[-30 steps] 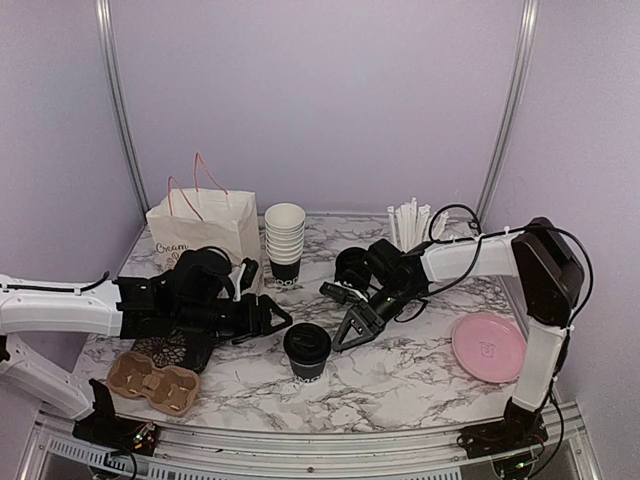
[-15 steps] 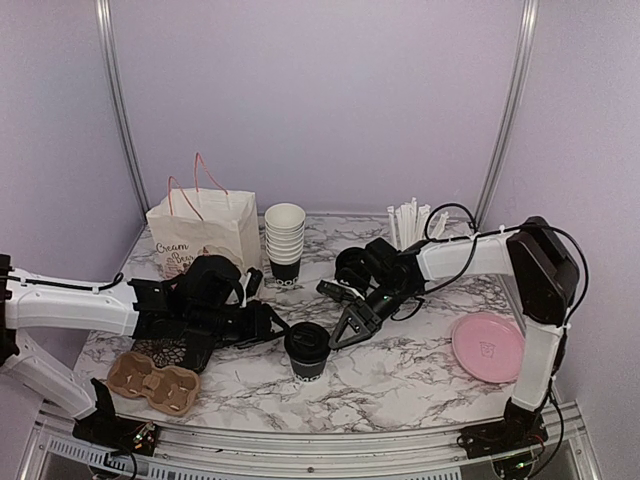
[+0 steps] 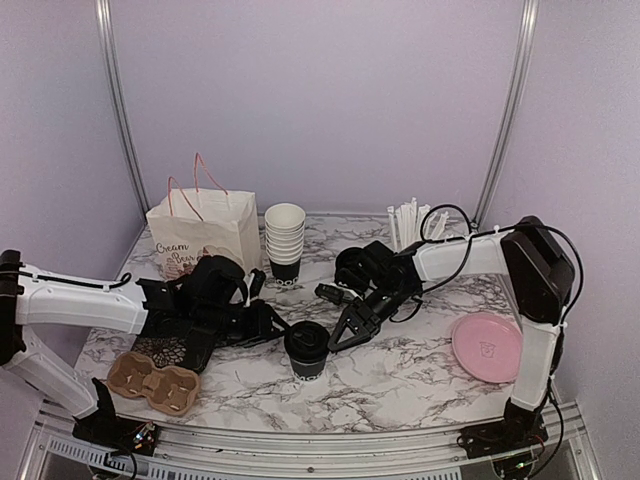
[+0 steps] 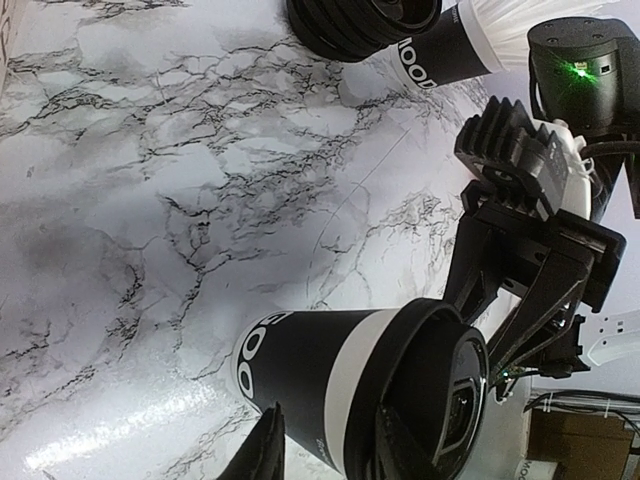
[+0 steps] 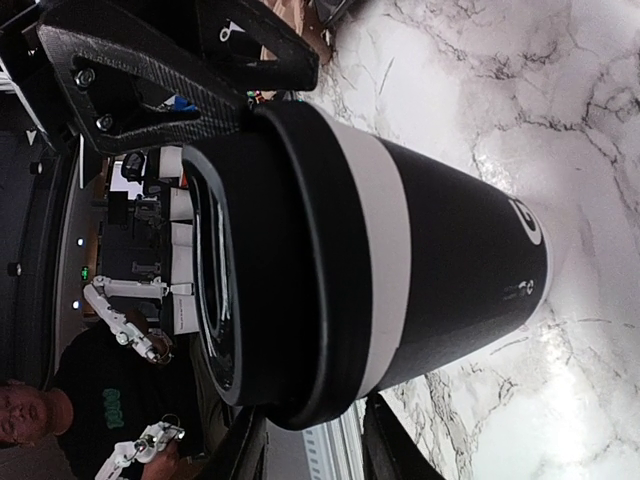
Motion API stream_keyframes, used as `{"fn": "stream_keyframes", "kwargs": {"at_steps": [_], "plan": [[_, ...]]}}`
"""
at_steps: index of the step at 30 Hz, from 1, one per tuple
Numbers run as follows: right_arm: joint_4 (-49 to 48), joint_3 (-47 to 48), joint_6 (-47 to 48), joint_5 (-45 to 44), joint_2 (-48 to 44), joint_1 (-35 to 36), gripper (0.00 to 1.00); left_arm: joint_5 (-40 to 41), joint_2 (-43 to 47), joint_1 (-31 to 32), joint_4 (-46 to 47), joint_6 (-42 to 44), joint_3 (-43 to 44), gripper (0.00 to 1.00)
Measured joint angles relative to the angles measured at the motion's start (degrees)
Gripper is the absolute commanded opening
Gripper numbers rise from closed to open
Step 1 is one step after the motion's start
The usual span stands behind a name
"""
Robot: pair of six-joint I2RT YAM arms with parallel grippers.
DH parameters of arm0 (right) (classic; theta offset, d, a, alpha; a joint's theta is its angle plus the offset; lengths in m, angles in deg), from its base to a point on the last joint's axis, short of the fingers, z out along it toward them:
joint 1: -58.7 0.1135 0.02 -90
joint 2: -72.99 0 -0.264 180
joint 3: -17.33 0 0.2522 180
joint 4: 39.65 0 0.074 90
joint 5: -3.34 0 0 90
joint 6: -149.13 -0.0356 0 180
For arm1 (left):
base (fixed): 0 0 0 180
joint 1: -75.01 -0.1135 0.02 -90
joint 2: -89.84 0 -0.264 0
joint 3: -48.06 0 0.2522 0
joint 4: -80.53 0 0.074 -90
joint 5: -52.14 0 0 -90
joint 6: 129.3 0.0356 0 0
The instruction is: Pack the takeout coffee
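Marble table (image 3: 420,385), one lidded coffee cup (image 3: 307,349) standing between my two grippers.
Biggest first: the paper bag (image 3: 205,232) stands at the back left and the cardboard carrier (image 3: 153,381) lies at the near left edge, both well apart from the cup, which stands upright near the table's middle. My left gripper (image 3: 280,328) is released, jaws apart just beside the cup's left flank. My right gripper (image 3: 327,322) is closing but still empty, on the cup's right. I judge the step to be pressing the lid onto the cup, with both grippers at the lid's rim. I'd press on the lid, not on the body below the white band (image 5: 375,240). I'd press gently so the paper wall doesn't buckle, and keep the cup upright.
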Motion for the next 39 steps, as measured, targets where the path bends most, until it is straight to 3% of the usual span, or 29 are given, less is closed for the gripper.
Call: {"fn": "stream_keyframes", "kwargs": {"at_steps": [5, 18, 22, 29, 39], "plan": [[1.4, 0.8, -1.6, -1.1, 0.1, 0.0, 0.19, -2.3, -1.0, -1.1, 2.3, -0.9, -0.5, 0.24], [6.3, 4.5, -2.1, -5.7, 1.4, 2.1, 0.13, -9.2, -5.0, -4.2, 19.6, -4.1, -7.8, 0.17], [7.7, 5.3, -2.0, -8.3, 0.8, 2.6, 0.14, -10.1, -5.5, -4.5, 20.1, -3.7, -7.6, 0.16], [11.1, 8.4, 0.7, -13.5, -0.9, 1.9, 0.19, -6.1, -2.0, -3.0, 10.0, -2.6, -4.1, 0.29], [5.1, 9.6, 5.8, -29.4, -0.6, -1.0, 0.26, -2.9, 4.1, 2.6, -10.4, -3.9, -0.8, 0.46]]}}
